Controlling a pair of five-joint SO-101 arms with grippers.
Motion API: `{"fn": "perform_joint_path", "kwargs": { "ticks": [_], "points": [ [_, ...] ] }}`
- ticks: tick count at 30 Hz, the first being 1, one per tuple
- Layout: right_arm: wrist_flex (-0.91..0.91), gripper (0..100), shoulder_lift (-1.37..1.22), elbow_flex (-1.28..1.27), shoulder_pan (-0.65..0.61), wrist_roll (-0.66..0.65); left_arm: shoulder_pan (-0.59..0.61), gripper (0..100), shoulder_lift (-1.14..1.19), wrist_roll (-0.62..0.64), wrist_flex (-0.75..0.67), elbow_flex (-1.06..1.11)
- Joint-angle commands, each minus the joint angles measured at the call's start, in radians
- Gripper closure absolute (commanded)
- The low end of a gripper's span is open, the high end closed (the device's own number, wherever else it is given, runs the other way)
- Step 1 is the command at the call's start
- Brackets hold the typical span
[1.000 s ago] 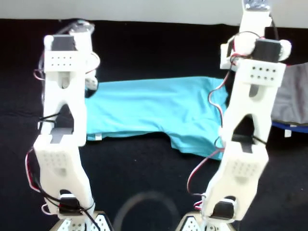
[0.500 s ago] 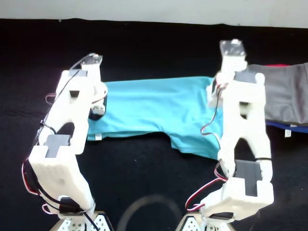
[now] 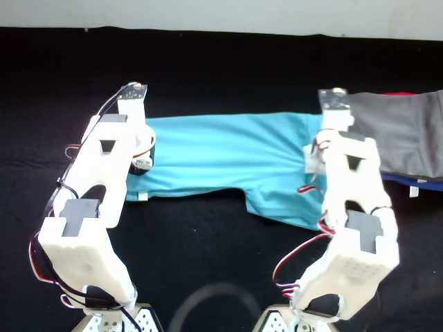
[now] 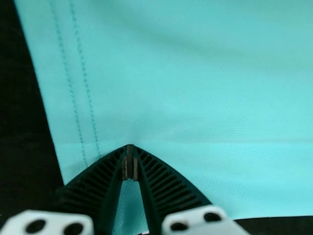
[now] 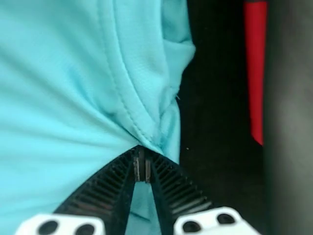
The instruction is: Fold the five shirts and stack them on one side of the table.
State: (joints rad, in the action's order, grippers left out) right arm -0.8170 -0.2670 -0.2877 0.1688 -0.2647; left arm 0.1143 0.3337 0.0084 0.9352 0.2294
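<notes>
The turquoise shirt (image 3: 221,155) lies folded in half lengthwise on the black worktop (image 3: 208,62). The left tool (image 4: 129,168) is pinched closed on the shirt's hem end, right by the double stitching. The right tool (image 5: 142,170) is clamped closed on the opposite end (the cloth puckers into folds right at its tips). Just beside that end of the turquoise shirt sits a grey shirt (image 3: 405,135), with a strip of red (image 5: 254,68) along its edge.

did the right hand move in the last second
Yes. The right hand came down, from level with the table's far edge in the high view, onto the turquoise shirt.
</notes>
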Motion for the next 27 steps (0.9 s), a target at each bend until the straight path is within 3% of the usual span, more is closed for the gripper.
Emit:
{"fn": "perform_joint_path", "kwargs": {
  "ticks": [1,8,18,27],
  "points": [
    [-0.085,97.7,0.004,0.088,0.058,-0.015,-0.007,99,-0.016,0.005,-0.031,0.002],
    [-0.285,97.7,0.001,0.318,0.039,-0.012,-0.008,99,-0.015,0.005,-0.031,0.002],
    [-0.228,97.7,-0.008,0.286,-0.039,-0.012,-0.008,99,-0.015,0.005,-0.031,0.002],
    [-0.071,97.7,-0.008,0.108,0.021,-0.017,-0.008,99,-0.015,0.005,-0.031,0.002]
  ]
}}
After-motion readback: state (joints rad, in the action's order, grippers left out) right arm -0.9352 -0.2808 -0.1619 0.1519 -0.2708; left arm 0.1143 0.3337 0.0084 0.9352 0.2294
